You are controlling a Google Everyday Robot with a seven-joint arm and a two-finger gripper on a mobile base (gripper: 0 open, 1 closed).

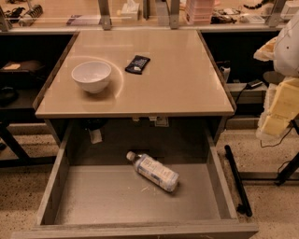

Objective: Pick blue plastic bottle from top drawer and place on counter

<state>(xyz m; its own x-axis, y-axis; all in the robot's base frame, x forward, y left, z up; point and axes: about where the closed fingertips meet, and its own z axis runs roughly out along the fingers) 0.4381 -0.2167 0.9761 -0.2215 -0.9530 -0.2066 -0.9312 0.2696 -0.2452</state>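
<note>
The blue plastic bottle [153,171] lies on its side in the open top drawer [212,177], near the drawer's back middle, with its white cap pointing to the back left. The counter [177,79] is the beige tabletop above the drawer. My gripper [276,122] hangs at the right edge of the view, beside the counter's right side and well to the right of the bottle. It is raised above the floor, holds nothing and touches nothing.
A white bowl [91,75] stands on the counter's left part. A small black packet [137,64] lies near the counter's middle. A cluttered shelf with metal posts [140,14] runs along the back. A black bar [237,179] lies on the floor right of the drawer.
</note>
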